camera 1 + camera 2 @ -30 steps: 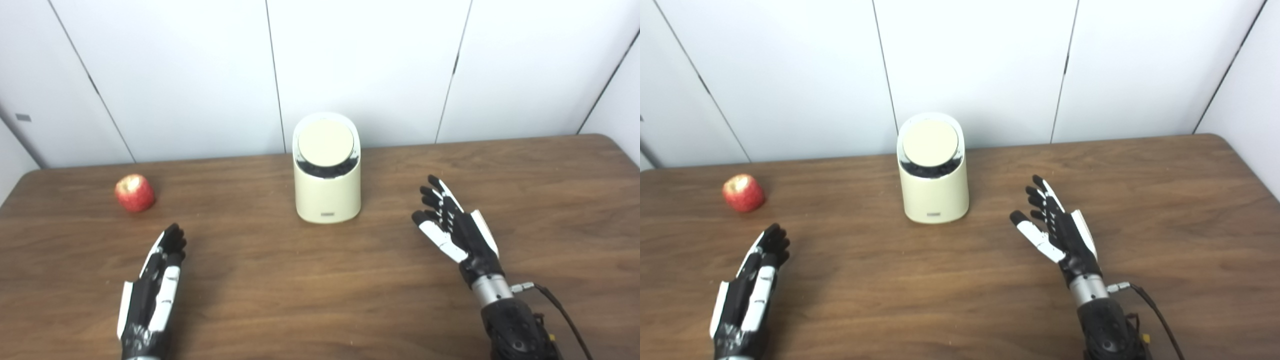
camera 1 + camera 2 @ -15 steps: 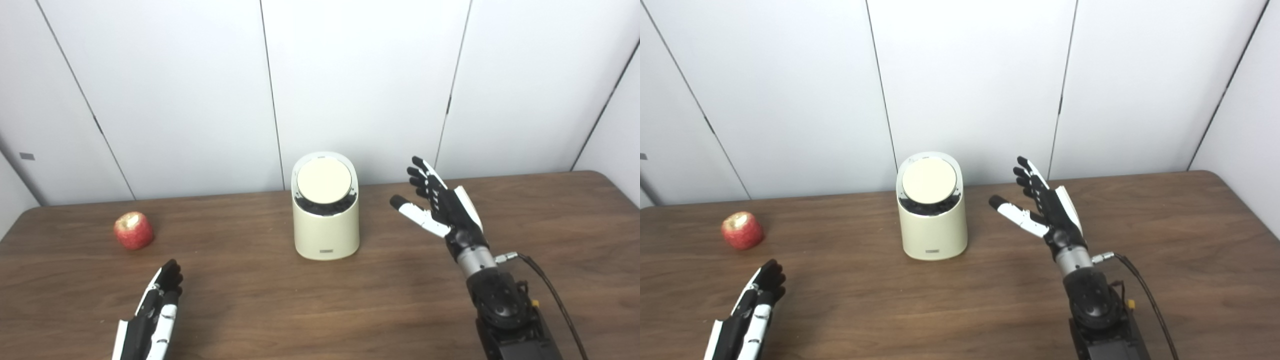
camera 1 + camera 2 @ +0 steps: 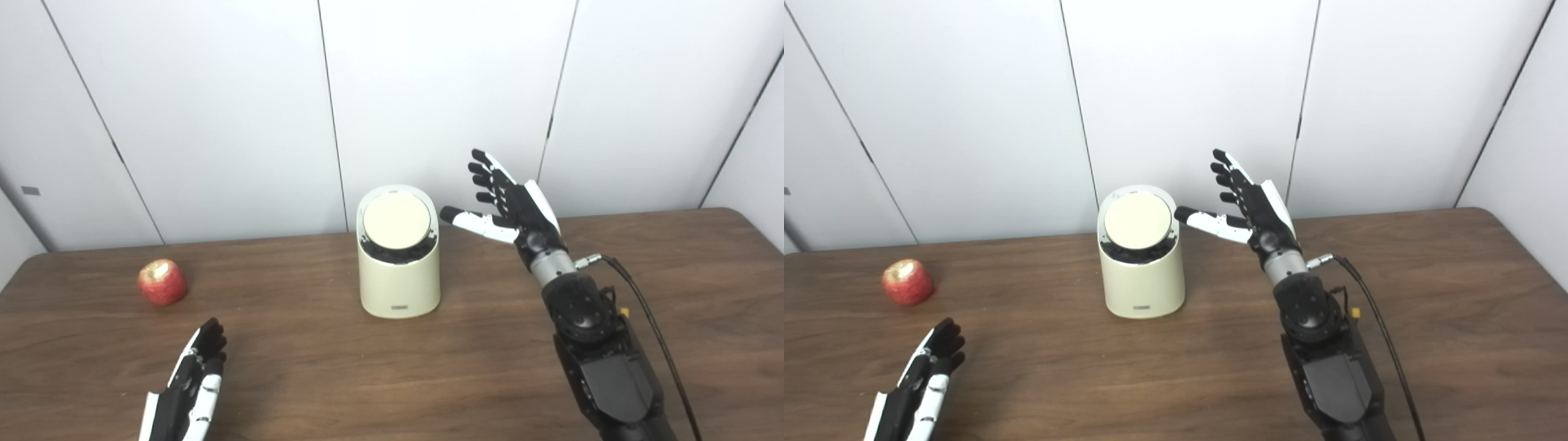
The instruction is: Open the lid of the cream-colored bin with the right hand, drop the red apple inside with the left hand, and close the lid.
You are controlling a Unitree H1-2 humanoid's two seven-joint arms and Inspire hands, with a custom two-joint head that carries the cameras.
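Nothing is done yet: the lid point(image 3: 396, 222) sits closed on the cream bin point(image 3: 399, 278). The right robot hand point(image 3: 511, 205) hovers beside it, released and empty. The left robot hand point(image 3: 190, 386) hovers released above the bench point(image 3: 674, 257), the apple point(image 3: 162, 282) untouched.

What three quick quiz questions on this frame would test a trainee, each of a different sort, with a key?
1. True or false: the lid of the cream-colored bin is already open.
2. Which hand is raised beside the bin? A) left hand B) right hand
3. Fill in: the red apple lies on the ____, held by no hand.

Key: 1 false, the lid is shut. 2 B; it is open, beside the bin's top. 3 table.
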